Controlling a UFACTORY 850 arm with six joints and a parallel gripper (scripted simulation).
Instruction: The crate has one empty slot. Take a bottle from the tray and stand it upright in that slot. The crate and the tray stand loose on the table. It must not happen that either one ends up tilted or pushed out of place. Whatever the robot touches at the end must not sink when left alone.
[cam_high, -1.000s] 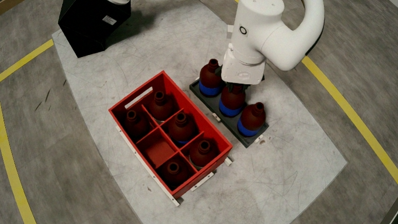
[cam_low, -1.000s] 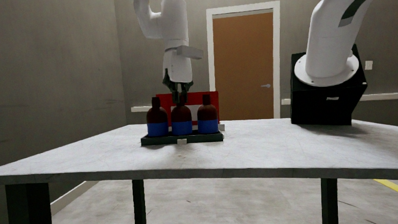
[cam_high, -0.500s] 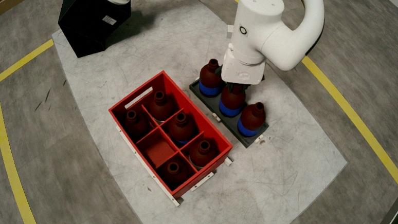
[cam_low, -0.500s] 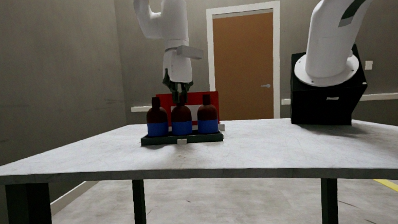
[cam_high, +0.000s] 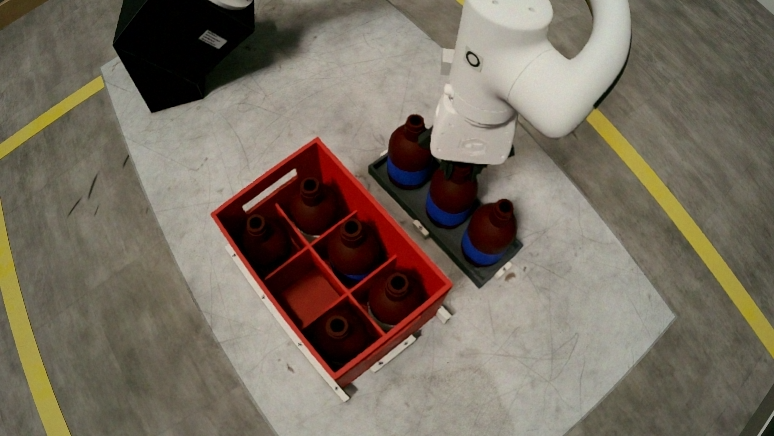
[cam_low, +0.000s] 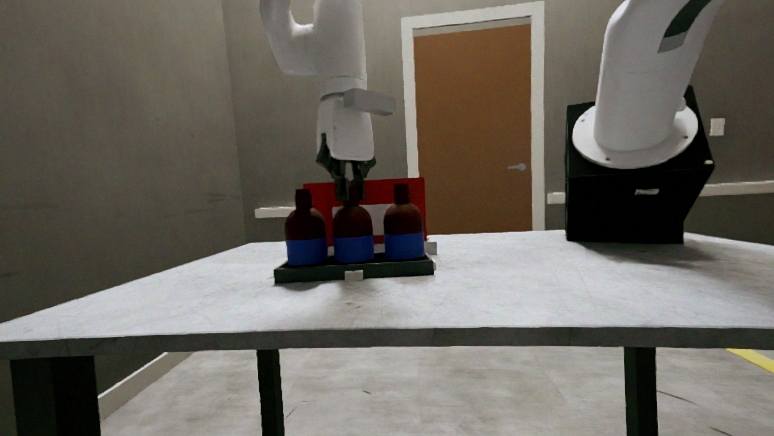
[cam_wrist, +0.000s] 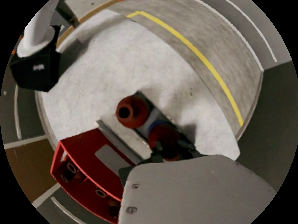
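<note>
A dark tray (cam_high: 442, 229) holds three brown bottles with blue labels, standing upright in a row. My gripper (cam_low: 349, 190) is shut on the neck of the middle bottle (cam_high: 452, 196), which stands in the tray between the other two (cam_high: 408, 155) (cam_high: 490, 231). It also shows in the exterior view (cam_low: 353, 230). The red crate (cam_high: 328, 261) lies to the left of the tray. It holds several bottles, and its one empty slot (cam_high: 309, 291) is the middle one on the side away from the tray. In the wrist view I see the tray bottles (cam_wrist: 133, 111) and the crate (cam_wrist: 87, 172).
The arm's black base block (cam_high: 181, 46) stands at the table's far left corner. Small white blocks (cam_high: 443, 314) lie against the crate and the tray. The table's edge (cam_low: 379, 335) runs along the front in the exterior view.
</note>
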